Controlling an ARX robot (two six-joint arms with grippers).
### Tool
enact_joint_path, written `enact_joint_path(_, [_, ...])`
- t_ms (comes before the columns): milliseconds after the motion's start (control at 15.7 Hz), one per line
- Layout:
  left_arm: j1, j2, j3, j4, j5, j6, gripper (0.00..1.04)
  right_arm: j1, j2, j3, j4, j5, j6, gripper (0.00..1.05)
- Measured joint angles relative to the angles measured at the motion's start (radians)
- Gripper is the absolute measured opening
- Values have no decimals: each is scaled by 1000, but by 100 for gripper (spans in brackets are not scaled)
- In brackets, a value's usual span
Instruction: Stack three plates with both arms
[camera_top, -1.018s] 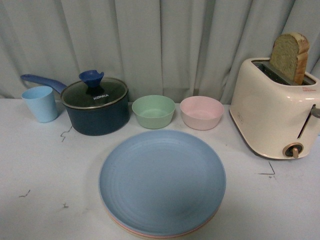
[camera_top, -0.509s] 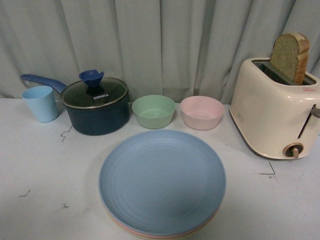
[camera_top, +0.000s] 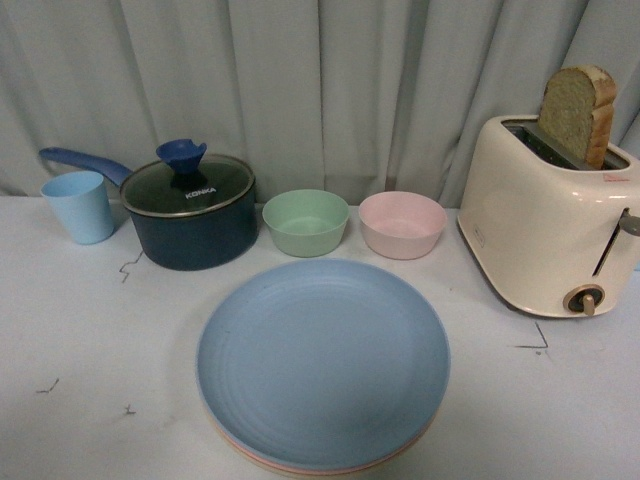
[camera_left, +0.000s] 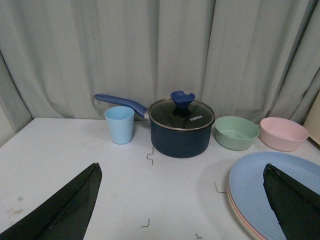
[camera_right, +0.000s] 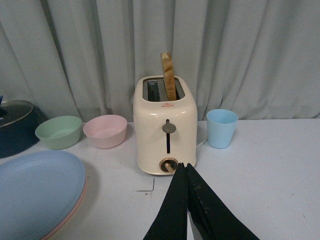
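Three plates (camera_top: 322, 362) stacked, rims aligned; left pincer (camera_left: 182, 200) spread, right pincer (camera_right: 186, 200) pressed together.

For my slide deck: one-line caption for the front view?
Light blue plate tops the finished stack, before pot, two bowls and toaster.

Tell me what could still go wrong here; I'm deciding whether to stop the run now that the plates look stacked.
The stack sits at the near table edge, its front rim just inside the front view, so a nudge might tip it off. The left gripper is open and clear of the plates. The right gripper, shut, is well back from the toaster.
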Motion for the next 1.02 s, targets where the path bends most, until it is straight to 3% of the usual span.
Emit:
enact_joint_path(191, [0,0,0,0,0,0,98,0,0,0,8,0,0,2])
enact_joint_path(827, [0,0,0,0,1,0,98,0,0,0,8,0,0,100])
enact_joint_path(1018, [0,0,0,0,1,0,98,0,0,0,8,0,0,98])
